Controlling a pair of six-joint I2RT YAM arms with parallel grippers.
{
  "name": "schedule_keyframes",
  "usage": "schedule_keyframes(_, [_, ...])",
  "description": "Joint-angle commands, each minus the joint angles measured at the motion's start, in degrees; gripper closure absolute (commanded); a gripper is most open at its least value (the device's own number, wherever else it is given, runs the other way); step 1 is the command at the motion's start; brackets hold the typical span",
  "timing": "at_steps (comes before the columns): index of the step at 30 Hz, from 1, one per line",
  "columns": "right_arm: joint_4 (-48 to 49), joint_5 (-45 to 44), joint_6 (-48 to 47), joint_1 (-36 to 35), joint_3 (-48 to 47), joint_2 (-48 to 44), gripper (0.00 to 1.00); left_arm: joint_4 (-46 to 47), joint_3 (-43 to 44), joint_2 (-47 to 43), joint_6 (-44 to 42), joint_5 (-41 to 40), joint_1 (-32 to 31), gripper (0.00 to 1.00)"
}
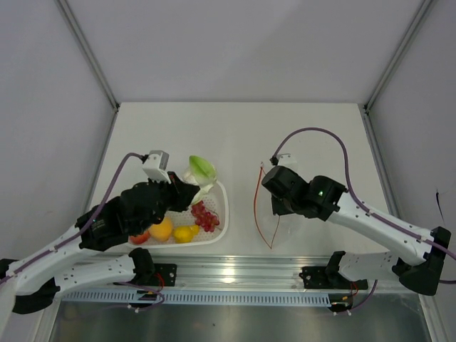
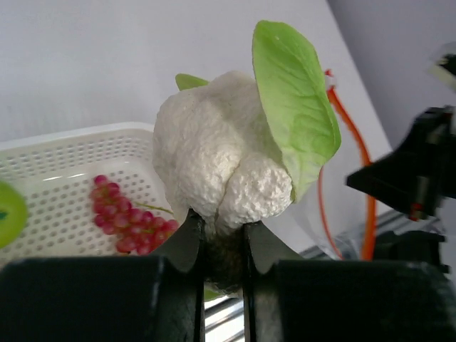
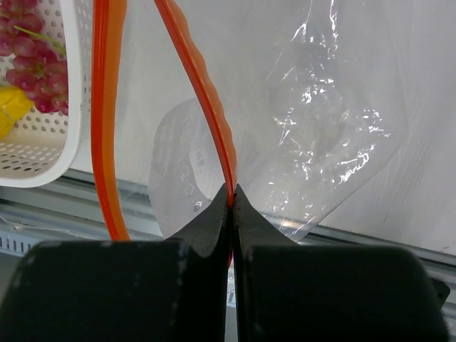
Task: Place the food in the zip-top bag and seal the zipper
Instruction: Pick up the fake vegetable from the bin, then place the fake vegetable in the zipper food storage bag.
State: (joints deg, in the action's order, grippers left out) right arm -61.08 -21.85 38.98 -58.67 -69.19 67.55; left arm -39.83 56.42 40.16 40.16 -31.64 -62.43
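Left claw (image 2: 217, 231) is nearly shut, its two fingers pinching the base of the cauliflower (image 2: 214, 157), which stands upright above them with a green leaf (image 2: 296, 107) on its right side. Its arm (image 1: 78, 246) reaches from the near left edge of the table (image 1: 235, 135) toward the middle, bent at the elbow, and holds the cauliflower over the far right corner of the white slotted basket (image 1: 222, 214). In the basket lie the grapes (image 1: 205, 216) on the right, a yellow fruit (image 1: 185, 234) and an orange fruit (image 1: 161, 229) near the front wall, and a red fruit (image 1: 140, 237) partly under the arm; a green fruit (image 2: 8, 212) shows at the left edge of the left wrist view. The right arm (image 1: 385, 224) stretches from the near right corner toward the middle, wrist turned left. The right claw (image 3: 229, 196) is fully closed on one strip of the zipper (image 3: 206, 92); the other strip runs apart to its left, so the mouth gapes toward the basket. The clear bag (image 3: 328, 128) is just right of the basket, crumpled, with no food in it. Whether it rests on the table or hangs from the grip is unclear.
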Motion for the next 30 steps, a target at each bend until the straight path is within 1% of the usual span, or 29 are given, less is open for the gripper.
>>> schedule_keyframes(1, [0.3, -2.5, 1.5, 0.4, -3.8, 1.4, 1.0, 1.5, 3.4, 1.1, 2.8, 10.7, 0.6, 0.91])
schedule_keyframes(3, [0.2, -3.0, 2.2, 0.5, -5.3, 2.4, 1.0, 1.8, 4.7, 1.7, 6.1, 13.3, 0.6, 0.92])
schedule_keyframes(4, [0.1, -3.4, 2.8, 0.6, -5.8, 3.2, 1.0, 2.6, 4.9, 1.8, 6.9, 16.3, 0.8, 0.92])
schedule_keyframes(7, [0.8, -3.2, 3.4, 0.6, -7.1, 4.6, 1.0, 7.2, 4.0, 2.5, 10.8, 21.2, 1.1, 0.93])
schedule_keyframes(8, [1.0, -3.1, 3.5, 0.6, -7.4, 4.8, 1.0, 8.4, 3.6, 2.7, 13.3, 24.4, 1.3, 0.93])
schedule_keyframes(9, [1.5, -3.0, 3.6, 0.5, -7.8, 5.0, 1.0, 9.4, 3.3, 3.1, 14.6, 26.0, 1.6, 0.97])
schedule_keyframes(10, [1.6, -2.9, 3.7, 0.6, -8.0, 5.2, 1.0, 10.3, 2.5, 4.0, 15.8, 27.5, 2.1, 0.99])
schedule_keyframes(11, [1.7, -2.9, 3.8, 0.6, -8.2, 5.5, 1.0, 12.1, 2.2, 4.4, 17.3, 30.2, 2.5, 1.0])
schedule_keyframes(13, [1.8, -2.7, 3.9, 0.6, -8.6, 5.7, 1.0, 12.9, 2.1, 6.0, 18.4, 31.7, 3.1, 0.99])
schedule_keyframes(14, [1.9, -2.7, 4.0, 0.6, -8.7, 5.9, 1.0, 13.3, 2.2, 6.4, 19.3, 34.5, 3.5, 0.99])
schedule_keyframes(19, [2.1, -2.7, 4.3, 0.6, -8.4, 6.3, 1.0, 15.6, 0.9, 6.9, 22.0, 37.7, 4.9, 0.99])
schedule_keyframes(21, [2.5, -2.6, 4.4, 0.6, -8.3, 6.6, 1.0, 16.1, -0.5, 7.3, 24.6, 40.0, 5.7, 0.99])
schedule_keyframes(23, [2.8, -2.5, 4.5, 0.6, -8.2, 6.7, 1.0, 16.5, -2.0, 7.6, 27.1, 40.6, 6.8, 0.99])
schedule_keyframes(26, [4.1, -2.1, 4.7, 0.4, -8.3, 6.5, 1.0, 15.1, -3.8, 9.3, 30.8, 41.0, 8.0, 1.0])
schedule_keyframes(30, [5.4, -0.9, 4.8, -0.5, -8.8, 6.3, 1.0, 14.4, -6.1, 12.4, 33.8, 42.5, 10.6, 0.99])
